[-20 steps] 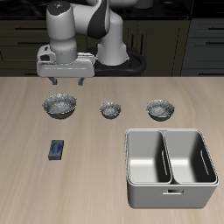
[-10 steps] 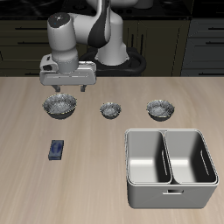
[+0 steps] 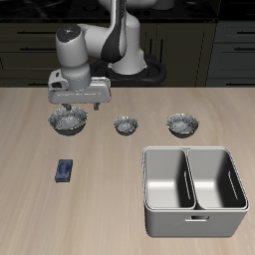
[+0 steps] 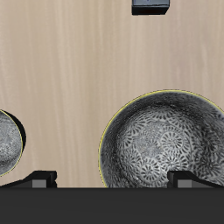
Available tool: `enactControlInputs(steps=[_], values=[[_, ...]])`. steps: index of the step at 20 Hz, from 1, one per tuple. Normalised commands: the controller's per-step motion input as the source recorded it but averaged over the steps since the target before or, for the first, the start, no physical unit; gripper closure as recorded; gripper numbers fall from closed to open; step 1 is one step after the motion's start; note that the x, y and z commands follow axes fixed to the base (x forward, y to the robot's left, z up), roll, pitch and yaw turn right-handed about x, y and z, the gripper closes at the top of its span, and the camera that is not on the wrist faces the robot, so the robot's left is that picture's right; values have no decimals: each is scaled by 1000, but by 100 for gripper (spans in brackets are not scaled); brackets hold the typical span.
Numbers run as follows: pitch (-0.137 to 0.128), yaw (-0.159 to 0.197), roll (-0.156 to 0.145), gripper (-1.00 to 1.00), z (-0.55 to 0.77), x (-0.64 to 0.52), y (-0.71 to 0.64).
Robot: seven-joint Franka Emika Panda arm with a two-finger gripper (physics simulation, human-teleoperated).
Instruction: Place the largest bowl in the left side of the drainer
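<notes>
- The gripper (image 3: 78, 104) hangs just above the largest bowl (image 3: 68, 121), fingers spread wide; one fingertip (image 4: 41, 178) sits outside the bowl's rim, the other (image 4: 194, 178) over its far side. Nothing is held between them.
- The largest bowl stands upright on the worktop (image 3: 110, 189), in the back row of three bowls, at the row's end farthest from the drainer. The wrist view shows its speckled inside (image 4: 166, 144) with a thin yellowish rim.
- A small dark blue block (image 3: 65, 170) lies nearer the worktop's front edge than that bowl, well apart from it.
- The smallest bowl (image 3: 125, 125) stands in the middle of the row, near the largest one but not touching.
- The mid-sized bowl (image 3: 181, 124) stands at the other end of the row, behind the drainer.
- The drainer (image 3: 194, 189) sits near the worktop's front edge, its two compartments side by side and its handle facing the front.
</notes>
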Motion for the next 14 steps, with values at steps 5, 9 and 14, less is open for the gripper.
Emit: enactControlInputs(steps=[5,9,14], values=[[23,-4,1,-100,-205,-101,21],[30,4,3,-100,-236,-76,2],[30,-8,-26,-100,-156,-20,-8]])
